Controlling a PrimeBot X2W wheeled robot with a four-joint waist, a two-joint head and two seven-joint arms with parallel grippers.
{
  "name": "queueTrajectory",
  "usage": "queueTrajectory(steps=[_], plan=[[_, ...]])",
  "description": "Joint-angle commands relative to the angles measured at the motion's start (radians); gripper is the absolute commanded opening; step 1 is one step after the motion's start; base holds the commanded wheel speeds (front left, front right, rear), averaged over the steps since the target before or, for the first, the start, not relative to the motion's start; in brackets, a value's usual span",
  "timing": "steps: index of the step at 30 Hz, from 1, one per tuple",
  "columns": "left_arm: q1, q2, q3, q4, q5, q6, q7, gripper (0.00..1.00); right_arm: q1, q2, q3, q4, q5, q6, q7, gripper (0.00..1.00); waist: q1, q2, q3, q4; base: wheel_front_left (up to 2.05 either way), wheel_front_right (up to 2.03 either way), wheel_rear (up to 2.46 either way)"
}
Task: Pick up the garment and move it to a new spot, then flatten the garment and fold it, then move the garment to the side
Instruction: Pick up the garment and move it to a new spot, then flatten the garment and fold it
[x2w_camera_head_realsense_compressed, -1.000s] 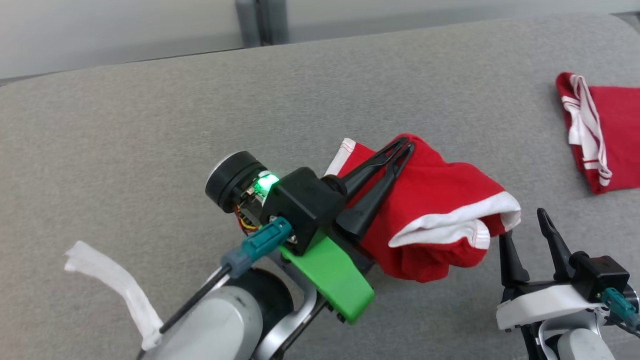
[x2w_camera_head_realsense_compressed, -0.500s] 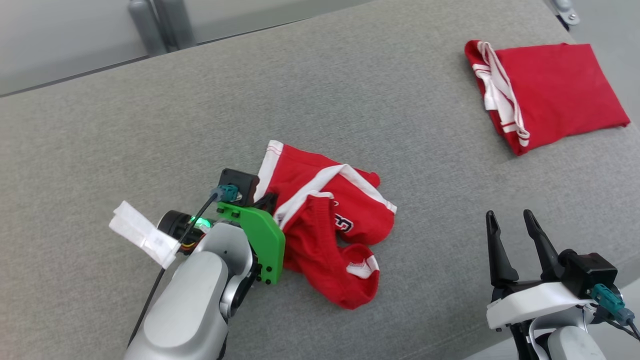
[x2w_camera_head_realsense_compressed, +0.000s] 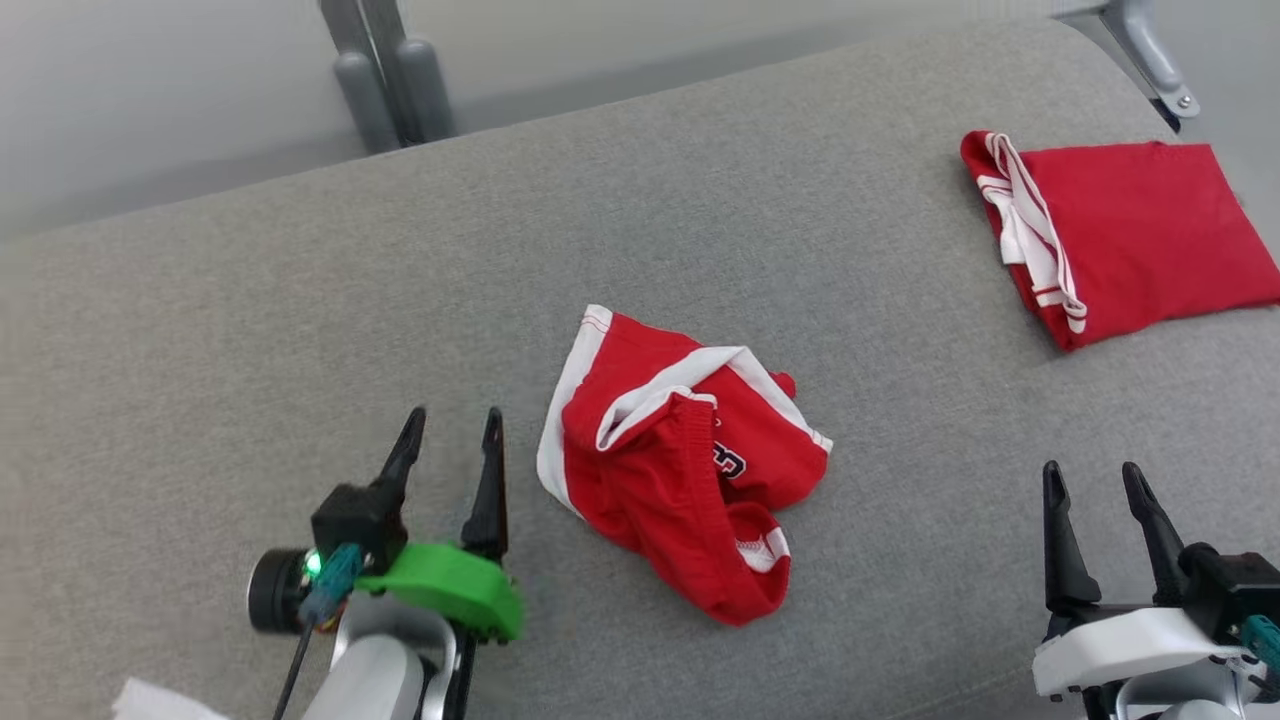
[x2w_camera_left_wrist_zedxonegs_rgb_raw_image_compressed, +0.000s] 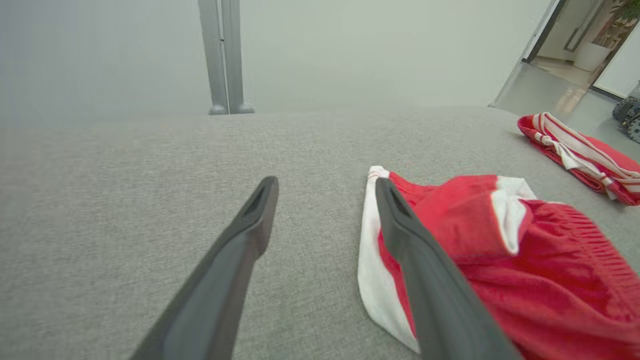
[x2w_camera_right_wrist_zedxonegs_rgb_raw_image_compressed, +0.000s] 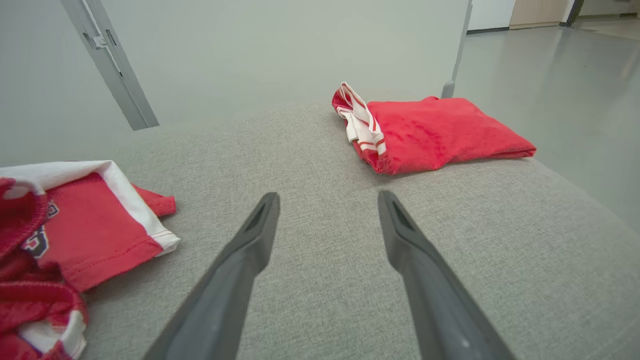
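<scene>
L claw (x2w_camera_head_realsense_compressed: 455, 415), fingers apart, empty, just beside crumpled garment (x2w_camera_head_realsense_compressed: 650, 480).

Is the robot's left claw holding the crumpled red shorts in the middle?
No, the left gripper stands open and empty beside the crumpled red shorts, with a gap between it and the cloth.

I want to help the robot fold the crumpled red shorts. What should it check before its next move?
1. Left gripper open and empty: ok.
2. Right gripper open and empty: ok.
3. Shorts lying on the grey surface, clear of both grippers: ok.
4. Shorts flat: not ok, bunched up.
5. Folded red garment well apart from the shorts: ok.
6. Shorts' corners easy to find: cannot tell, some are tucked under folds.
</scene>
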Motion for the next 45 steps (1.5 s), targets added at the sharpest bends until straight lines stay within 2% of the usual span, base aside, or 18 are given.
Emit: queueTrajectory(steps=[1,4,7,14,22,26,43,45], plan=[[0.061,0.012,0.011,-0.032,0.002,0.013,-0.014,1.0,0.021,-0.003,-0.014,-0.009,-0.017,-0.001,-0.003,1.0,0.0,0.0,-0.076,0.08,0.0,0.0,0.0],[0.183,0.032,0.031,-0.087,0.023,0.036,-0.028,1.0,0.046,-0.003,-0.038,-0.025,-0.045,-0.001,-0.003,1.0,0.0,0.0,-0.115,0.122,0.0,0.0,0.0],[0.284,0.024,0.076,-0.159,0.041,0.029,-0.03,1.0,0.064,-0.002,-0.038,-0.038,-0.069,-0.001,-0.003,1.0,0.0,0.0,-0.141,0.153,0.0,0.0,0.0],[0.452,-0.015,0.217,-0.275,0.114,-0.048,-0.029,1.0,0.095,-0.002,-0.033,-0.061,-0.092,-0.001,-0.003,1.0,0.0,0.0,-0.172,0.207,0.0,0.0,0.0],[0.466,-0.042,0.342,-0.291,0.154,-0.12,-0.03,1.0,0.1,-0.003,-0.016,-0.034,-0.086,-0.001,-0.003,1.0,0.0,0.0,-0.192,0.228,0.0,0.0,0.0],[0.456,-0.044,0.348,-0.287,0.163,-0.14,-0.03,1.0,0.094,-0.002,-0.008,-0.027,-0.089,-0.001,-0.003,1.0,0.0,0.0,-0.192,0.226,0.0,0.0,0.0],[0.441,-0.044,0.32,-0.292,0.159,-0.131,-0.03,1.0,0.09,-0.002,-0.002,-0.017,-0.058,-0.001,-0.003,1.0,0.0,0.0,-0.193,0.224,0.0,0.0,0.0],[0.419,-0.044,0.291,-0.305,0.169,-0.138,-0.03,1.0,0.082,-0.003,-0.008,-0.02,-0.056,-0.001,-0.003,1.0,0.0,0.0,-0.191,0.219,0.0,0.0,0.0]])
